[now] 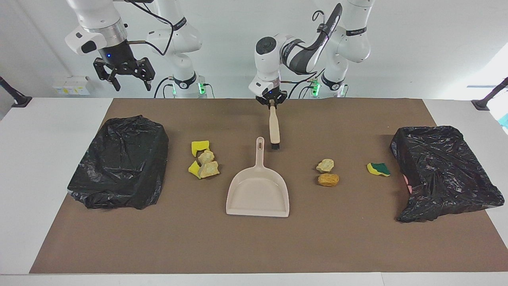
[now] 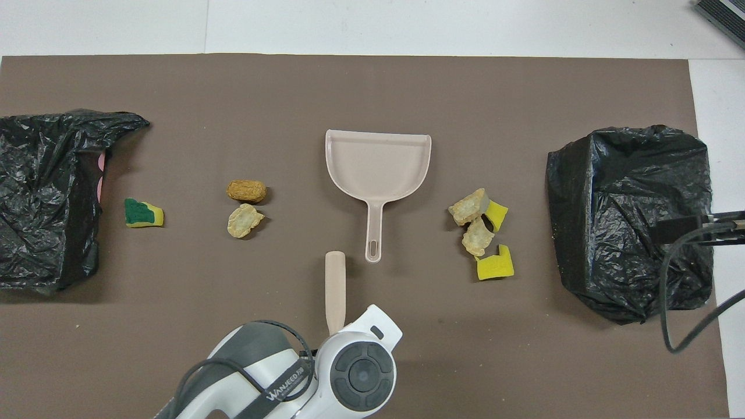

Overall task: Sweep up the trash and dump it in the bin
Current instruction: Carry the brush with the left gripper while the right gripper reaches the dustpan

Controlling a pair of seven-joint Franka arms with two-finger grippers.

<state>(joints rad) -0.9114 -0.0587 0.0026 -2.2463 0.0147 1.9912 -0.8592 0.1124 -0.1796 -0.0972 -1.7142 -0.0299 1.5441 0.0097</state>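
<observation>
The facing view shows the left gripper [image 1: 272,101] clamped on the brush [image 1: 273,127]. From overhead, its wrist hides this grip. The right gripper [image 1: 125,78] hangs open.

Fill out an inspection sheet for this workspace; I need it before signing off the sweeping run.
Surface: brown mat on a white table.
Job's things: brush held level, bristles down; dustpan mid-mat; two black-bagged bins, one at each end.
Trash: yellow sponge pieces and tan chunks toward the right arm's end; two tan chunks and a yellow-and-green piece toward the left arm's.
Clutter: nothing seen.
Tools: left tool shut on the brush handle; right tool open, waiting above the table edge.
Cables: black cable hangs over one bin.
Surroundings: white wall.
</observation>
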